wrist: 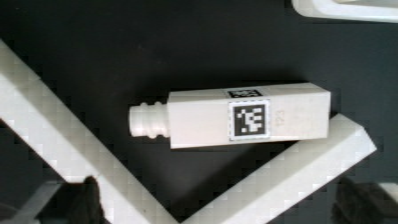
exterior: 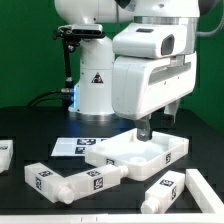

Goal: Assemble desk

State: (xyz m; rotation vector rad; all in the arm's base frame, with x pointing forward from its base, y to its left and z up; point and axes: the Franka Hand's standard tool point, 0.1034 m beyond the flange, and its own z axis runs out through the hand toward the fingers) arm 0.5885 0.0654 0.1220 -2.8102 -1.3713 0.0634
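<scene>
You are looking at the desk in loose pieces on the black table (exterior: 20,208). Its rimmed tabletop (exterior: 125,153) is lying flat near the middle, slightly toward the exterior view's right, with nothing fitted into its corners. Nearer the camera and toward the exterior view's left, a first leg (exterior: 42,179) and a second leg (exterior: 95,181) are lying on their sides almost end to end, each showing a black-and-white tag. A third leg (exterior: 165,189) is lying near the camera on the exterior view's right, close to the tabletop's near edge, and a fourth leg is at that view's far left edge. The gripper (exterior: 146,131) is hanging high above the third leg, on the near side of the tabletop. Its fingers (wrist: 54,203) are standing spread wide at the edges of the wrist view, and they are gripping nothing. The wrist view is also showing you a tagged leg (wrist: 240,116) lying flat on the black surface with its round stub end bare. White bars are slanting past this leg, and it is the third of the four legs. Beyond the tabletop, toward the exterior view's left, the marker board (exterior: 70,147) is lying flat in front of the robot's base (exterior: 95,85).
</scene>
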